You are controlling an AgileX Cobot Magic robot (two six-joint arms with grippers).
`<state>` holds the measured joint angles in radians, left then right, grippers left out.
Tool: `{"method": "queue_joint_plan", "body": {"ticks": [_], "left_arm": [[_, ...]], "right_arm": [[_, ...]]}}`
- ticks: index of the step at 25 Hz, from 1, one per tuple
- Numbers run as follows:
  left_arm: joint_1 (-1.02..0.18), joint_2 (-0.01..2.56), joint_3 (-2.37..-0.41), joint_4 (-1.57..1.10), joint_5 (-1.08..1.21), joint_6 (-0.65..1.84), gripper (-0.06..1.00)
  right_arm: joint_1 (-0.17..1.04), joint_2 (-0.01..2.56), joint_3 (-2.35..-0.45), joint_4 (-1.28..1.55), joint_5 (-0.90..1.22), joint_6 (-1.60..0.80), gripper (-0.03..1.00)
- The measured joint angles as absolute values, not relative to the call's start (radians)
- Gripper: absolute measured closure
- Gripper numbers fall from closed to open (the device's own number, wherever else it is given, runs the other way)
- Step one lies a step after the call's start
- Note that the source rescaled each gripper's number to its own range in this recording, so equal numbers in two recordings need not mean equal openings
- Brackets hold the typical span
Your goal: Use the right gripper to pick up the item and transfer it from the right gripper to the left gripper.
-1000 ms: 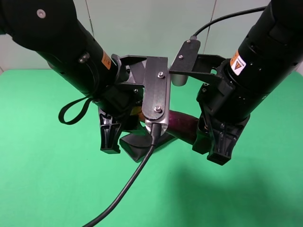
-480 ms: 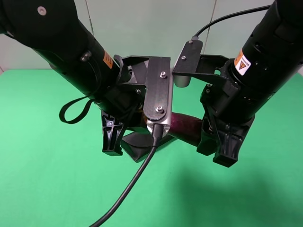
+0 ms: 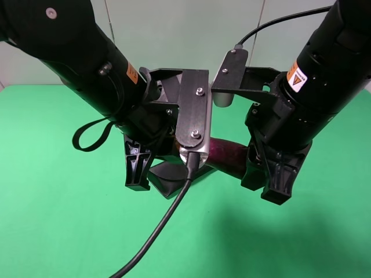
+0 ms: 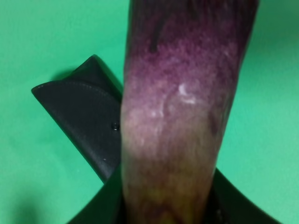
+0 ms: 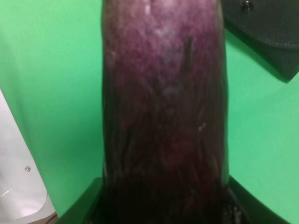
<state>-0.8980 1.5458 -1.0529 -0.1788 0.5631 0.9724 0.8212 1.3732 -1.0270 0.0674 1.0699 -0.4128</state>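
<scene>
Green tabletop (image 3: 58, 231) below you, and the slim glossy purple eggplant (image 3: 227, 154) hangs level above it, bridged between both arms. Your right gripper (image 3: 268, 174) has its black bracket fingers clamped on the dark end. Your left gripper (image 3: 155, 161) is clamped on the pale yellowish end. Black folded glasses case (image 3: 168, 176) lies on the green beneath the left fingers.

Purple eggplant (image 3: 227, 155), horizontal, clamped by left hand (image 3: 155, 167) and right hand (image 3: 264, 176)
</scene>
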Motion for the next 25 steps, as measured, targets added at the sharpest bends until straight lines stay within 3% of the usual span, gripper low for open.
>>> {"method": "queue_joint_plan", "body": {"ticks": [4,5,6,7,8,9,11,16,25], "left_arm": [[-0.898,1.546,-1.053,-0.179,0.563,0.972,0.92],[-0.898,1.546,-1.053,-0.179,0.563,0.972,0.92],[-0.898,1.546,-1.053,-0.185,0.563,0.971,0.92],[-0.898,1.546,-1.053,-0.189,0.563,0.971,0.92],[-0.898,1.546,-1.053,-0.194,0.564,0.971,0.92],[-0.898,1.546,-1.053,-0.197,0.563,0.971,0.92],[-0.898,1.546,-1.053,-0.199,0.563,0.971,0.92],[-0.898,1.546,-1.053,-0.201,0.562,0.971,0.92],[-0.901,1.546,-1.053,-0.215,0.557,0.972,0.92]], "right_arm": [[0.821,1.373,-1.027,0.067,1.070,-0.413,0.97],[0.821,1.373,-1.027,0.067,1.068,-0.412,0.91],[0.821,1.373,-1.027,0.067,1.056,-0.400,0.74],[0.821,1.373,-1.029,0.067,1.042,-0.378,0.45],[0.821,1.373,-1.029,0.066,1.032,-0.356,0.25],[0.821,1.373,-1.029,0.062,1.027,-0.341,0.14],[0.821,1.373,-1.029,0.056,1.026,-0.323,0.03],[0.821,1.373,-1.029,0.052,1.026,-0.311,-0.03],[0.821,1.375,-1.029,0.000,1.024,-0.222,-0.03]]}}
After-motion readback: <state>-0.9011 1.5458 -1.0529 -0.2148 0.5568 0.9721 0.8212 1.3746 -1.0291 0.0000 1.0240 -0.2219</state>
